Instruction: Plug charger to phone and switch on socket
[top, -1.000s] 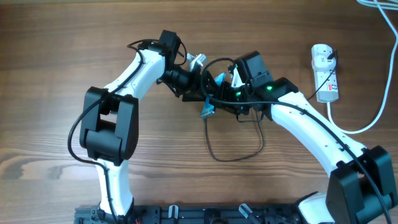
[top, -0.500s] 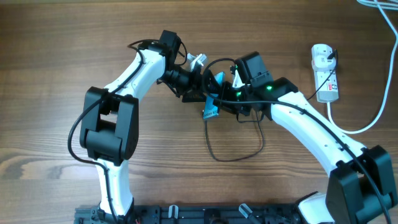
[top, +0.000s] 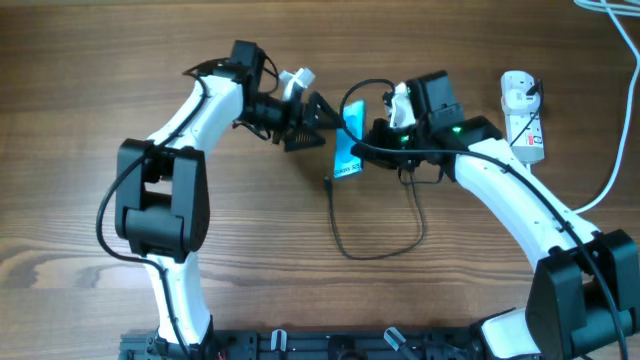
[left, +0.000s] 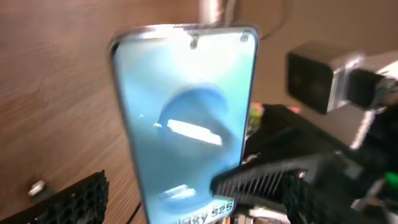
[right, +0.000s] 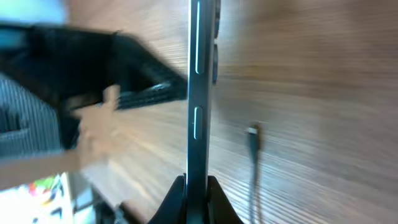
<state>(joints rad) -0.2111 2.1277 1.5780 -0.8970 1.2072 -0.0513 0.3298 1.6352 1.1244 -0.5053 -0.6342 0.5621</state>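
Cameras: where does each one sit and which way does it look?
Overhead: above the table, looking straight down; left arm and right arm show.
Left wrist: on the left arm, facing the phone screen; left fingers show.
Right wrist: on the right arm, looking along the phone's edge; right fingers pinch it.
All three share the phone.
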